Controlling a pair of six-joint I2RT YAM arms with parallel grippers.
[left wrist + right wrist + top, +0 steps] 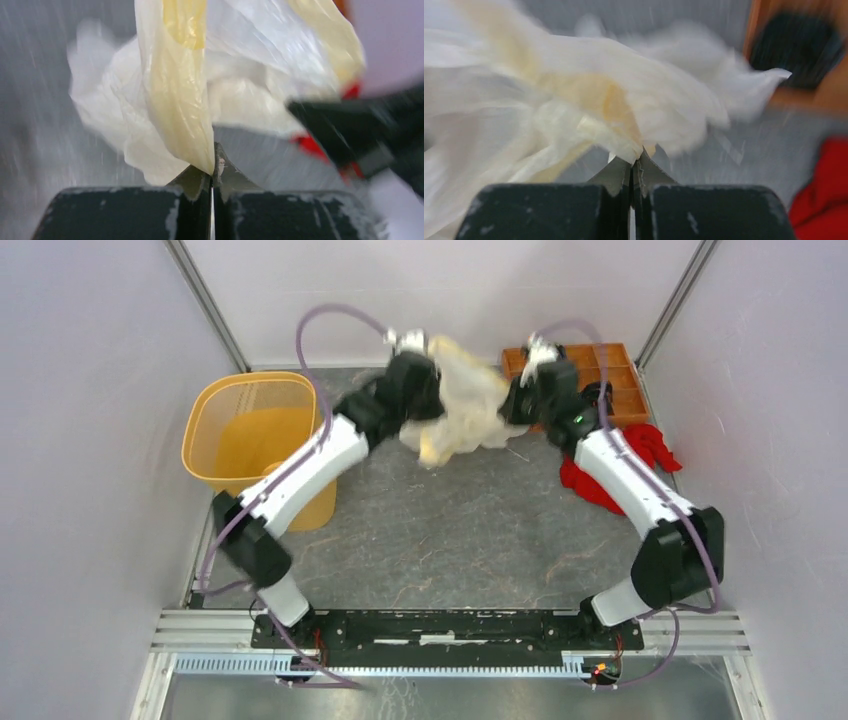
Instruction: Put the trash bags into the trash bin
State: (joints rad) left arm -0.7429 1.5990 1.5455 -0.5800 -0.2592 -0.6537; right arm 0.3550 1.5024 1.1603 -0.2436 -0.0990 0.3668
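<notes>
A crinkly cream-white trash bag (467,405) hangs bunched between my two arms at the back middle of the table. My left gripper (213,161) is shut on a yellowish fold of the trash bag (180,100). My right gripper (636,159) is shut on another edge of the trash bag (589,100); that view is blurred. The orange-yellow lattice trash bin (252,430) stands at the left, apart from the bag, with the left arm's forearm passing beside its rim.
A flat orange compartment tray (617,375) sits at the back right. A red cloth (640,455) lies on the table under the right arm. White walls close in at the back, left and right.
</notes>
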